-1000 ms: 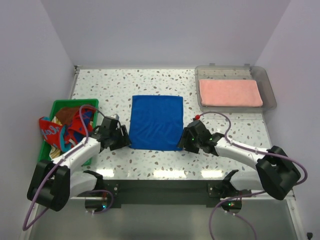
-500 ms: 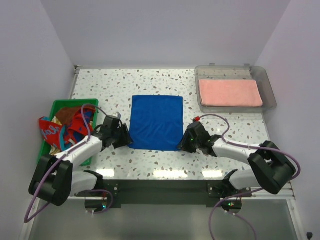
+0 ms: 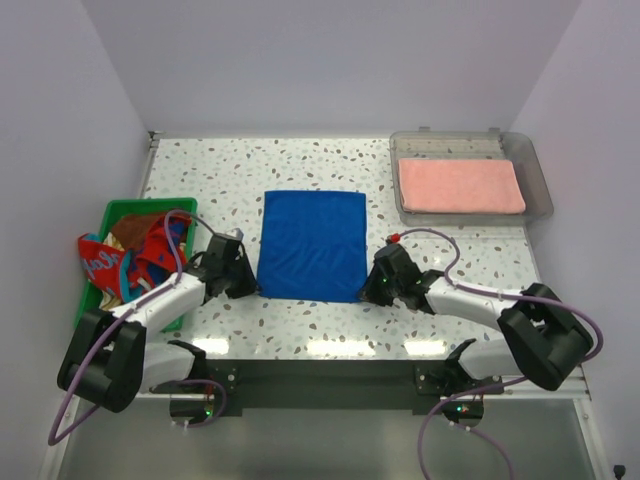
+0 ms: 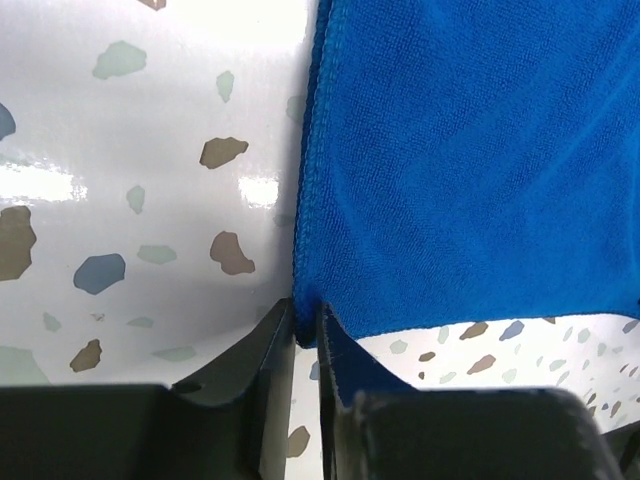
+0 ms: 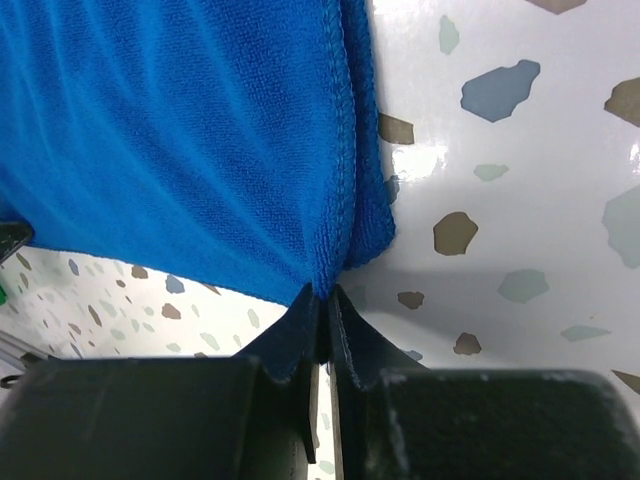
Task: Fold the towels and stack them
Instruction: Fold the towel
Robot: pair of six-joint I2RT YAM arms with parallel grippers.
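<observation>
Corners of blue towel (image 3: 311,245) sit pinched in left tool (image 4: 305,325) and right tool (image 5: 325,300).

A royal blue towel (image 3: 312,245) is spread flat at the middle of the speckled bench (image 3: 210,180). The left tool (image 3: 247,283) is set at the towel's 7 o'clock corner and the right tool (image 3: 372,287) at its 5 o'clock corner, both low against the bench. How their jaws stand cannot be told from above. At 2 o'clock a folded salmon pink towel (image 3: 460,186) is laid in a clear tray (image 3: 537,190). At 9 o'clock a green basket (image 3: 112,212) is filled with crumpled towels (image 3: 145,245), and a blue-and-red patterned one is draped over its left rim.
</observation>
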